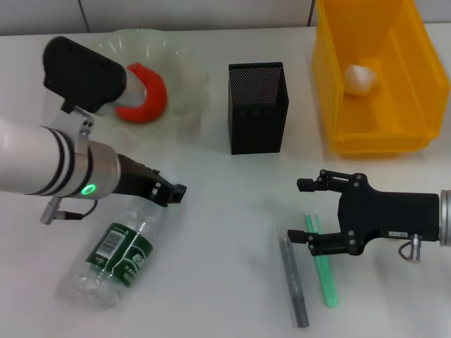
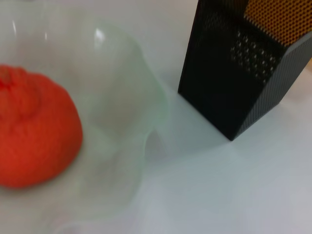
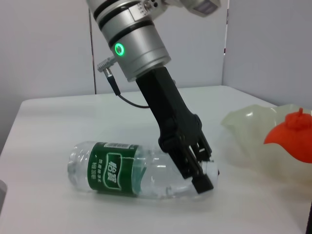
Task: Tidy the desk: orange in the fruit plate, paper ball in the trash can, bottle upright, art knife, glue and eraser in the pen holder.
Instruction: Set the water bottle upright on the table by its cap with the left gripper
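- Lying on its side at the lower left of the head view, the clear plastic water bottle with a dark green label (image 1: 116, 257) rests on the white bench (image 1: 225, 232), cap end toward the frame's middle.
- The left hand (image 1: 169, 193) is down at the bottle's neck; in the right wrist view its black fingers (image 3: 195, 165) are closed around the capped end.
- The right hand (image 1: 310, 211) hovers at the lower right with its jaws spread wide, just above the upper ends of a grey stick (image 1: 294, 282) and a green stick (image 1: 322, 264) lying side by side.
- The red-orange round fruit (image 1: 144, 95) sits in the translucent pale-green ruffled bowl (image 1: 183, 70) at the upper left.
- The black metal-mesh square cup (image 1: 257, 105) stands upright at top centre.
- A white crumpled paper ball (image 1: 361, 79) lies inside the bright-yellow rectangular bin (image 1: 380, 137) at the upper right.
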`<state>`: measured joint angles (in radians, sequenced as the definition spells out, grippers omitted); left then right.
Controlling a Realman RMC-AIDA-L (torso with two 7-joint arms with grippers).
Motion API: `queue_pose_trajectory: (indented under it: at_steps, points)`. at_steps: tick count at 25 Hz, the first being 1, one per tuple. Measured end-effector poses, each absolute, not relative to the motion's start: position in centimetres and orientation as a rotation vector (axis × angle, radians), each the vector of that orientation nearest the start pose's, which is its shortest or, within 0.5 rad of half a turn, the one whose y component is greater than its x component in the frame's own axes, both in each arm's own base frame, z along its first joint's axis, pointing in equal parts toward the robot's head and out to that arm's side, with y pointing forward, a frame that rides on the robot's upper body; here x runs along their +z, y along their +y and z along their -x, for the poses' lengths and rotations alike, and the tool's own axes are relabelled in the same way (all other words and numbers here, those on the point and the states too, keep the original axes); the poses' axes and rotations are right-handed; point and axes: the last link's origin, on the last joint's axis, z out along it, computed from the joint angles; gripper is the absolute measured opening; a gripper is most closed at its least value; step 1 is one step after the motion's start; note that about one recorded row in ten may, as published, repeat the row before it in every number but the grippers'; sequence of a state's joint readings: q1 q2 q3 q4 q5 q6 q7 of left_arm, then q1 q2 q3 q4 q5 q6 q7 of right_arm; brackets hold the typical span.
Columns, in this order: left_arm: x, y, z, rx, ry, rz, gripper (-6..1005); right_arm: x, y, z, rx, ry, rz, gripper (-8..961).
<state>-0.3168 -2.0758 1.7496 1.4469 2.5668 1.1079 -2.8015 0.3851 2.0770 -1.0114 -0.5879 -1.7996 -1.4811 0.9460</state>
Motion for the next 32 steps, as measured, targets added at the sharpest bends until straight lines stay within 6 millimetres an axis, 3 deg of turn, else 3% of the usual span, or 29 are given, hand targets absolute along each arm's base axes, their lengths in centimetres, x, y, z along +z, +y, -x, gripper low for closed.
queue_pose_trajectory:
  at_steps: [7,16,26,32]
  points:
    - [-2.4,31.5,20.4,0.023,-0.877,2.505,464,-4.0,28.4,-28.2,0.625,0.197,2.817,845]
    - [1.4,30.5,23.1,-0.263,-0.708,2.513,463,-3.8,28.5,-27.7,0.648,0.232,2.826,845]
    - [3.7,29.4,26.6,-0.535,-0.6,2.497,457,-3.7,28.9,-27.1,0.662,0.26,2.832,845]
    - [4.6,28.7,27.4,-0.623,-0.546,2.481,453,-3.7,29.2,-26.7,0.675,0.263,2.84,845]
